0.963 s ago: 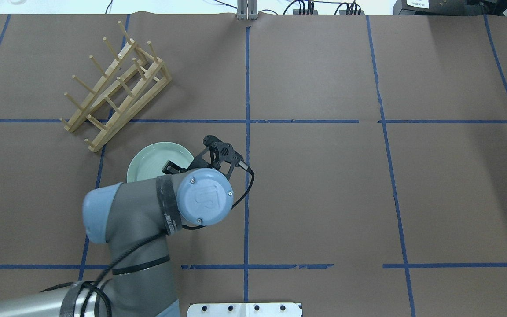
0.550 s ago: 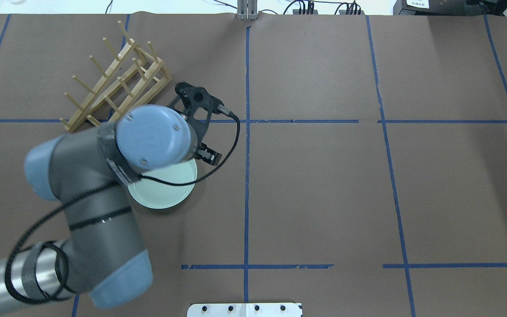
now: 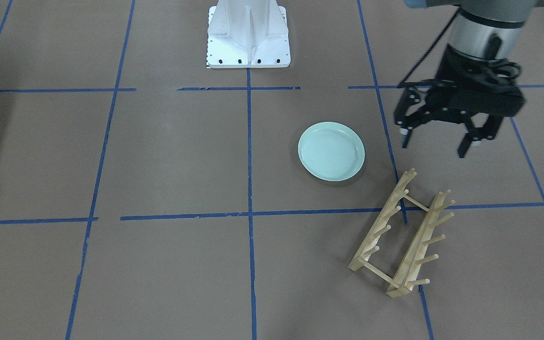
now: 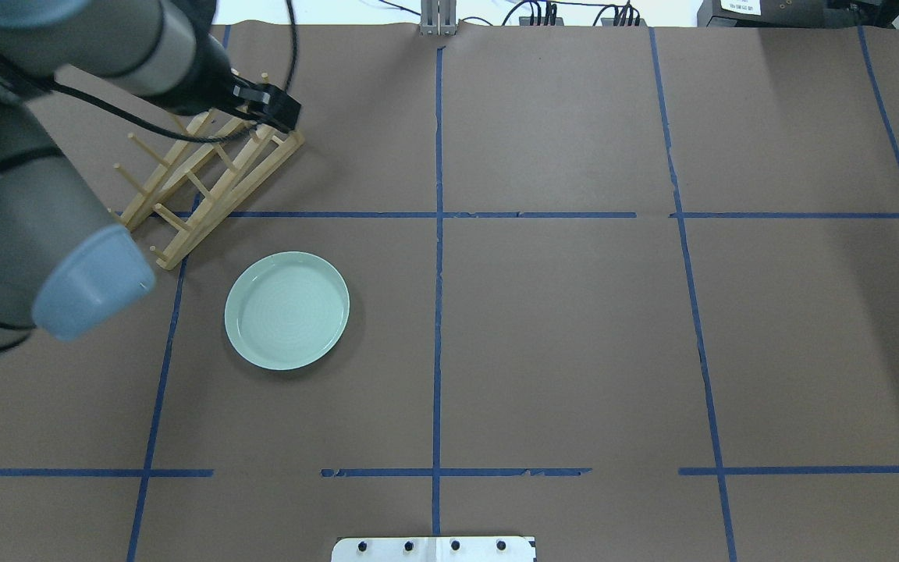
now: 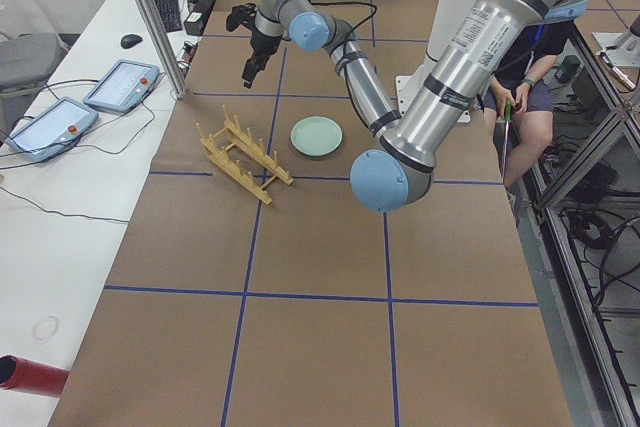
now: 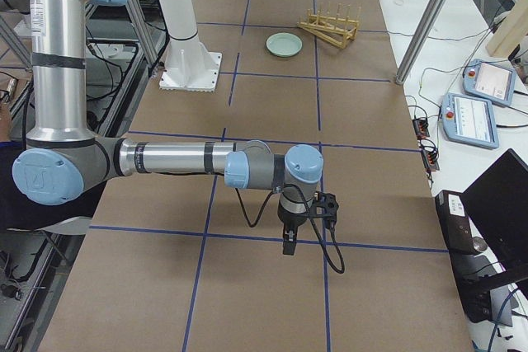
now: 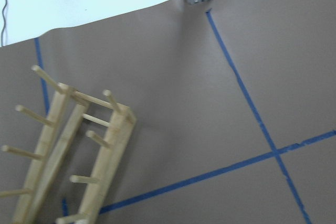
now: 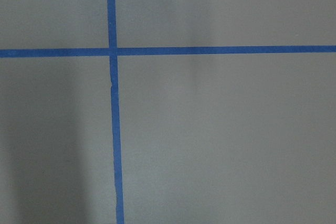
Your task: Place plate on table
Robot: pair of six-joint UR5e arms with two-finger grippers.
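The pale mint-green plate lies flat on the brown table, upright and alone; it also shows in the front-facing view and the left side view. My left gripper is open and empty, raised above the table near the wooden rack's end, well apart from the plate. The left wrist view shows the rack and table. My right gripper hangs low over bare table far from the plate; I cannot tell whether it is open or shut.
The light wooden peg rack lies on the table behind and left of the plate. The white robot base plate stands at the near edge. Blue tape lines grid the table. An operator sits beside the robot.
My left arm has lifted off the plate's rim and swung back and left, over the rack. The plate stays flat in the same place.
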